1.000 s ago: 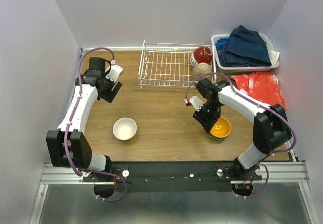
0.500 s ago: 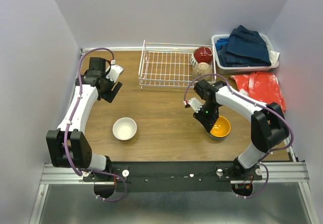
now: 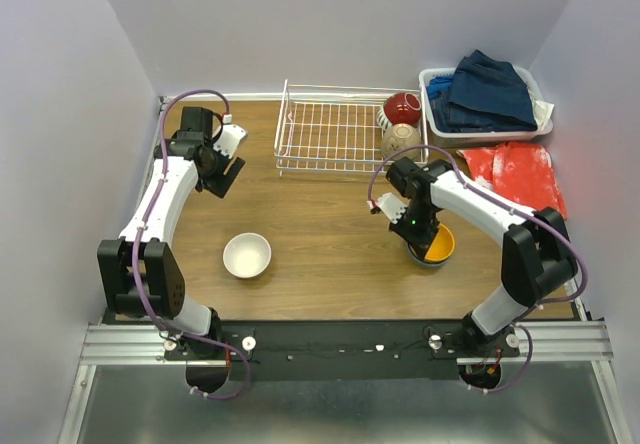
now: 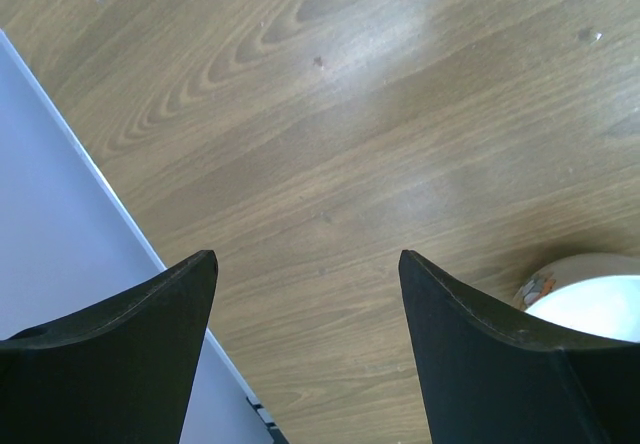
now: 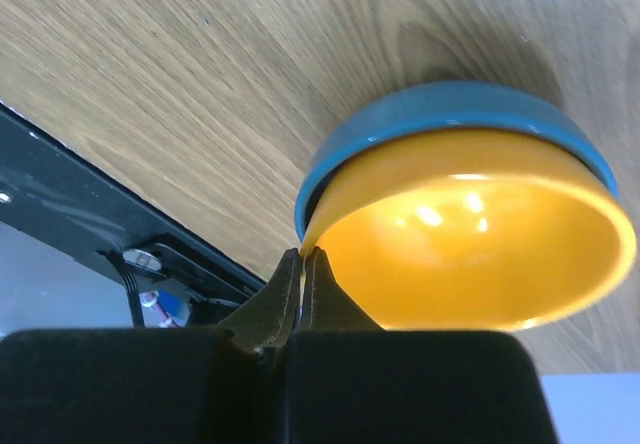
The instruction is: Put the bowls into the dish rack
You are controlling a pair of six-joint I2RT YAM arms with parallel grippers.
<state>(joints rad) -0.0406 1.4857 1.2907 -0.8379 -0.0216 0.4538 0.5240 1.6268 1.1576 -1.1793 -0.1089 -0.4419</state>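
As we look down from above, our right fingers (image 3: 415, 232) meet the near-left rim of the orange bowl (image 3: 438, 247) on the right of the tabletop (image 3: 320, 224). That is well apart from the dish rack (image 3: 338, 136), which has two bowls in it already. A red bowl (image 3: 402, 107) and a tan bowl (image 3: 400, 140) stand in the rack's right end, and a white bowl (image 3: 246, 255) sits alone at near left. Our left fingers (image 3: 225, 176) hover by the far left corner, out of the way, we judge.

From the left wrist, those fingers (image 4: 130, 334) are spread over bare wood, with a white bowl's rim (image 4: 590, 299) at lower right.

From the right wrist, our fingers (image 5: 270, 309) are pinching the orange bowl's (image 5: 470, 244) rim. It tilts out of a blue bowl (image 5: 450, 109) beneath, so we judge we are un-nesting it.

We find no readable writing anywhere.
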